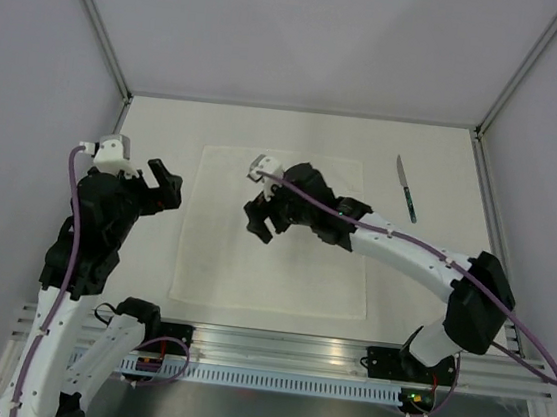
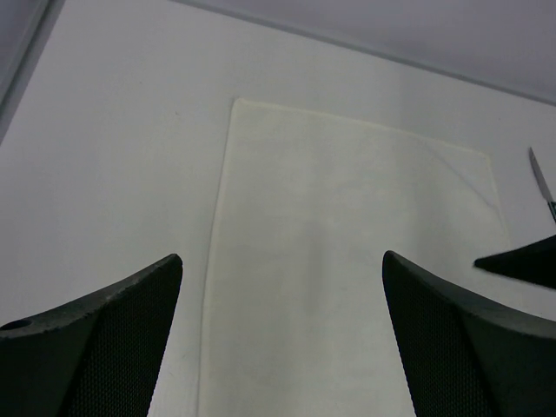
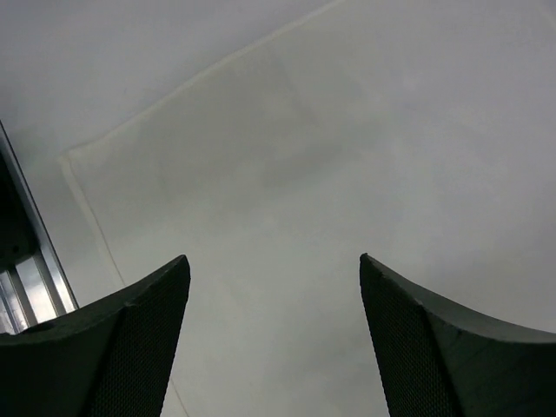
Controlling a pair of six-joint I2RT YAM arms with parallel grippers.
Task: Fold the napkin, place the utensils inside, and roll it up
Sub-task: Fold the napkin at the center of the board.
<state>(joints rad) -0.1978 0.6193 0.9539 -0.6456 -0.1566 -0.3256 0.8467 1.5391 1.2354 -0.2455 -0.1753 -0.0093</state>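
The white napkin (image 1: 283, 259) lies flat as a big square in the middle of the table, also filling the left wrist view (image 2: 347, 261) and the right wrist view (image 3: 287, 174). A knife (image 1: 406, 189) with a silvery blade and teal handle rests on the table to the napkin's upper right; its blade tip (image 2: 540, 178) shows at the right edge of the left wrist view. My left gripper (image 1: 163, 187) hangs open just left of the napkin's left edge. Above the napkin's upper middle, my right gripper (image 1: 260, 219) is open with nothing between its fingers.
White walls with metal corner posts (image 1: 98, 22) enclose the table on three sides. An aluminium rail (image 1: 272, 354) runs along the near edge by the arm bases. The right arm (image 1: 414, 254) stretches across the napkin's right half.
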